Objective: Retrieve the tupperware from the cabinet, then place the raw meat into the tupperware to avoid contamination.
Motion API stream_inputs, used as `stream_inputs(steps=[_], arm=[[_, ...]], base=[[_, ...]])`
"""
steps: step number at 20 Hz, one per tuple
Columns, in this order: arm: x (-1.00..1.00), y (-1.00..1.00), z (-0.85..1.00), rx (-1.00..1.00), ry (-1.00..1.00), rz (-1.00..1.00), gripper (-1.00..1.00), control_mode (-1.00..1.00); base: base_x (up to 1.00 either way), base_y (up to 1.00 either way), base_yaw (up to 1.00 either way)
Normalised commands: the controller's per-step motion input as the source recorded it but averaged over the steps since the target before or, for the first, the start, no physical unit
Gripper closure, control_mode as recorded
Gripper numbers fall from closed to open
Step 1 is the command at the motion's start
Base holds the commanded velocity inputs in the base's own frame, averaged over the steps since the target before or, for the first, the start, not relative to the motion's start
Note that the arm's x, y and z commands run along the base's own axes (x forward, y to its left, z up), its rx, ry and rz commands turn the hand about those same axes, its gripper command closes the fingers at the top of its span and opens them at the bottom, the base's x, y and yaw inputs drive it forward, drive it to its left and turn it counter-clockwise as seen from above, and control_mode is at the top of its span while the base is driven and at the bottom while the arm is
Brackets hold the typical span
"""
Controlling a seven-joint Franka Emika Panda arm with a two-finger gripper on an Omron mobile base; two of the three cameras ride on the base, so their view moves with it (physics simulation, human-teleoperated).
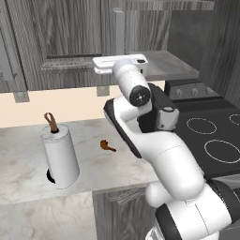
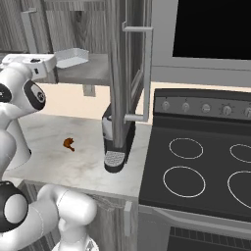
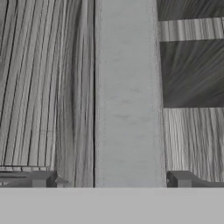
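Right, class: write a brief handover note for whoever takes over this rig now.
Gripper: open, holding nothing, up at the cabinet.
Tupperware: on the cabinet's inner shelf, door open.
Raw meat: on the counter, right of the paper-towel roll.
Done: cabinet opened.
Left: grasp the tupperware, set it on the counter, put the meat in it.
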Motion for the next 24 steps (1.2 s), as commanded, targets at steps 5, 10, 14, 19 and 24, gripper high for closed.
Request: stream_inputs(steps=[5,10,14,19,24], arm=[[0.33,0.05,-0.03,-0.01,0.01,0.00,1.00,-1.00],[0.21,0.01,-0.01,0.00,0.01,0.00,1.00,-1.00],[0.02,0.00,0.00,0.00,0.00,0.01,1.00,-1.00],[-0.04,0.00,0.00,0.00,0.02,0.02,1.00,-1.00],[-0.45,0.03,0.00,-0.02,0.14,0.00,1.00,-1.00]], base=[[0.00,0.00,0.00],[0.00,0.00,0.00],[0.00,0.00,0.00],[0.00,0.00,0.00],[0.00,0.00,0.00]])
